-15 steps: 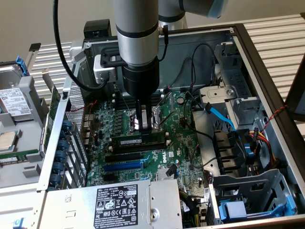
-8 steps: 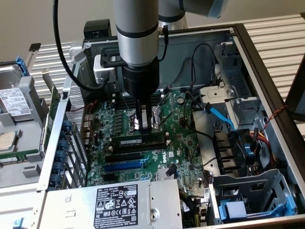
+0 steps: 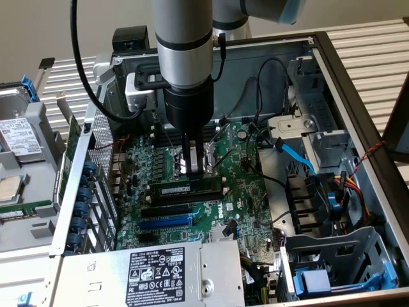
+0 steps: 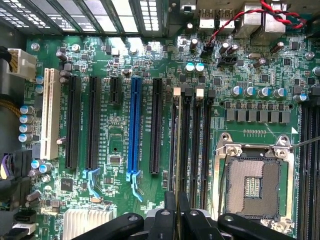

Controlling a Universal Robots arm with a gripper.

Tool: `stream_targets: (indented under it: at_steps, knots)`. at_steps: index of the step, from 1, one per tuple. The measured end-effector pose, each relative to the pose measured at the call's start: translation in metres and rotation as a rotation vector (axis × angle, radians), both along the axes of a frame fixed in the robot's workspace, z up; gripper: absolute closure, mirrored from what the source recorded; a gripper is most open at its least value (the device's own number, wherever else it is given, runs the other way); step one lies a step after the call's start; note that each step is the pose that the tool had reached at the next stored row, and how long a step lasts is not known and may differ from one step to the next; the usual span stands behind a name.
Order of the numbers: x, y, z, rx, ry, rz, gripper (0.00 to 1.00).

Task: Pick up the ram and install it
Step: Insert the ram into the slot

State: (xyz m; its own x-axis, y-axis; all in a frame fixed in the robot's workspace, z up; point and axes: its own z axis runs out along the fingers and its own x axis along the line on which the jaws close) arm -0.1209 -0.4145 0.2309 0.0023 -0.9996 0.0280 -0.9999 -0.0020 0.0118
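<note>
Setting: a robotics lab or hardware test bench for computer assembly. Evidence: an open desktop computer case (image 3: 287, 48) lies on its side on a slatted metal table (image 3: 377, 38) under an industrial robot arm (image 3: 185, 51), with its motherboard (image 4: 114, 135), bare CPU socket (image 4: 252, 187), expansion slots (image 4: 134, 130), power supply (image 3: 153, 272) and drive cables (image 3: 297, 157) all exposed. A loose hard drive (image 3: 16, 137) in its bracket and other removed computer parts sit beside the case at the exterior view's left.
</note>
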Motion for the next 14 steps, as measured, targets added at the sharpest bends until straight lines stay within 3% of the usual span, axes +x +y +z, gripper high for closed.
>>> stream_targets:
  at_steps: [14]
  knots:
    - [-0.0002, -0.0009, -0.0002, 0.0044, -0.0033, 0.0, 0.87]
